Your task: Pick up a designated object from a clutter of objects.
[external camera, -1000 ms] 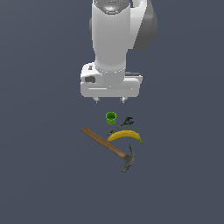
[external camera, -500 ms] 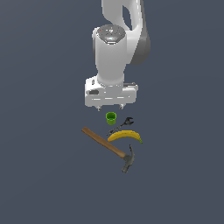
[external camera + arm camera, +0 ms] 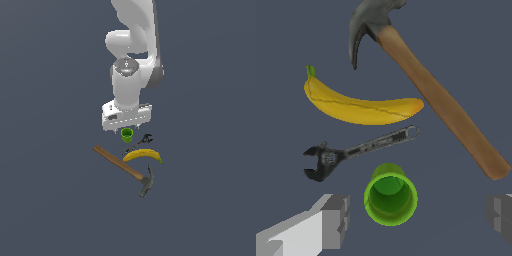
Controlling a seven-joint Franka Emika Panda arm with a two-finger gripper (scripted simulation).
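Note:
The small bright green cup [image 3: 127, 134] stands upright, mouth up, at the back of the clutter. In the wrist view the cup [image 3: 390, 196] lies between my two fingers, one finger [image 3: 333, 221] on one side and the other at the frame's edge. My gripper [image 3: 125, 129] is open and empty, just above the cup. The black wrench [image 3: 137, 143], the yellow banana [image 3: 144, 155] and the wooden-handled hammer [image 3: 125, 169] lie in front of the cup. The wrist view shows the wrench [image 3: 351, 151], banana [image 3: 358, 106] and hammer [image 3: 426, 85] too.
The objects lie on a plain dark grey floor [image 3: 55, 200]. The wrench is the closest thing to the cup, a small gap apart.
The arm has moved back and down, so the gripper has come from high in front to just above the green cup. The objects have not moved.

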